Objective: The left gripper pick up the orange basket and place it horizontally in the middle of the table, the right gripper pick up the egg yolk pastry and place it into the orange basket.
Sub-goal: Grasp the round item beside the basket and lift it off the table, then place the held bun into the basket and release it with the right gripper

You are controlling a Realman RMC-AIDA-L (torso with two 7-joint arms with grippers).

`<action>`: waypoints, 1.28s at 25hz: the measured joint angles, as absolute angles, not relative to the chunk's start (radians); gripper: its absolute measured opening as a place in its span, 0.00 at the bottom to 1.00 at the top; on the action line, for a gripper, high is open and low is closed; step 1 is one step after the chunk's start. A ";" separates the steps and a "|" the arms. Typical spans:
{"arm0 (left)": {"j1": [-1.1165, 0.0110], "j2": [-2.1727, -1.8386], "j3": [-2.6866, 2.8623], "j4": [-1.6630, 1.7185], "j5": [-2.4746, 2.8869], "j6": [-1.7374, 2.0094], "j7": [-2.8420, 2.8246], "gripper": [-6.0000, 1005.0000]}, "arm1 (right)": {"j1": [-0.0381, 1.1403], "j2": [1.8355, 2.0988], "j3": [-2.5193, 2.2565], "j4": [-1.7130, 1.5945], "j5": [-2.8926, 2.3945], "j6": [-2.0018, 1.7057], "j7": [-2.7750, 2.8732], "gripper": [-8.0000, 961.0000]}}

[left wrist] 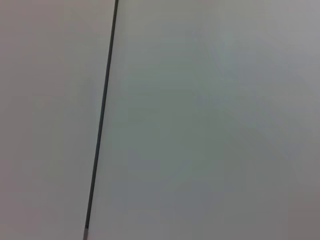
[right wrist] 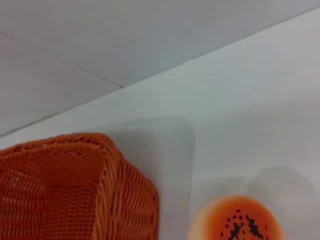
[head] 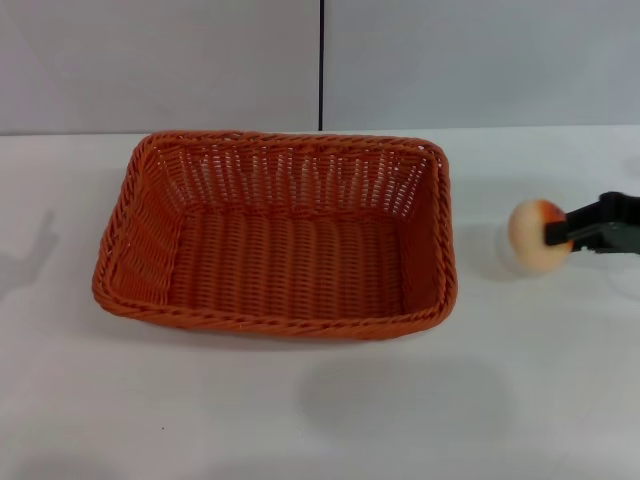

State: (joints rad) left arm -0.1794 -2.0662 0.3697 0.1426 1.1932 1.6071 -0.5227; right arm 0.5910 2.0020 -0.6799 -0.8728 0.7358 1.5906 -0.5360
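Table [head: 560, 400]: wide white top, bare room in front of the basket and to both its sides.
Orange basket [head: 280, 235]: sits upright mid-table, long axis running left to right, open side up, nothing inside.
Egg yolk pastry [head: 538, 237]: held clear of the table, to the right of the basket and apart from its rim, sesame-speckled glazed top [right wrist: 240, 225] showing in the right wrist view.
Right claw [head: 560, 232]: reaches in from the right edge, fingers clamped on the pastry.
Left claw: out of sight.
Writing: none readable.
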 joint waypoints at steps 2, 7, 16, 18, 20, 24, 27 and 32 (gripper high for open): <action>-0.178 -2.066 0.370 0.143 1.192 1.609 -0.523 0.83 | 0.574 2.007 -0.645 -0.907 0.737 1.618 -0.535 0.24; -0.175 -2.065 0.370 0.143 1.184 1.609 -0.523 0.83 | 0.512 2.027 -0.530 -1.024 0.759 1.705 -0.532 0.19; -0.186 -2.065 0.370 0.143 1.181 1.606 -0.523 0.83 | 0.428 2.052 -0.424 -1.234 0.973 1.840 -0.503 0.16; -0.189 -2.065 0.369 0.143 1.181 1.609 -0.523 0.83 | 0.426 2.053 -0.425 -1.260 1.016 1.848 -0.502 0.15; -0.192 -2.065 0.368 0.143 1.180 1.610 -0.523 0.83 | 0.430 2.053 -0.428 -1.279 1.063 1.854 -0.501 0.13; -0.201 -2.066 0.369 0.143 1.180 1.603 -0.521 0.83 | 0.481 2.043 -0.471 -1.266 1.135 1.851 -0.511 0.09; -0.210 -2.066 0.372 0.135 1.184 1.598 -0.516 0.83 | 0.537 2.051 -0.563 -1.245 1.142 1.828 -0.533 0.07; -0.212 -2.067 0.369 0.127 1.181 1.603 -0.516 0.83 | 0.607 2.073 -0.802 -1.138 1.172 1.702 -0.570 0.06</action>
State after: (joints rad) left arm -0.2122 -2.0674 0.3688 0.1274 1.1811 1.6025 -0.5160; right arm 0.6066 2.0732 -0.8020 -1.1377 1.1721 1.7019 -0.5699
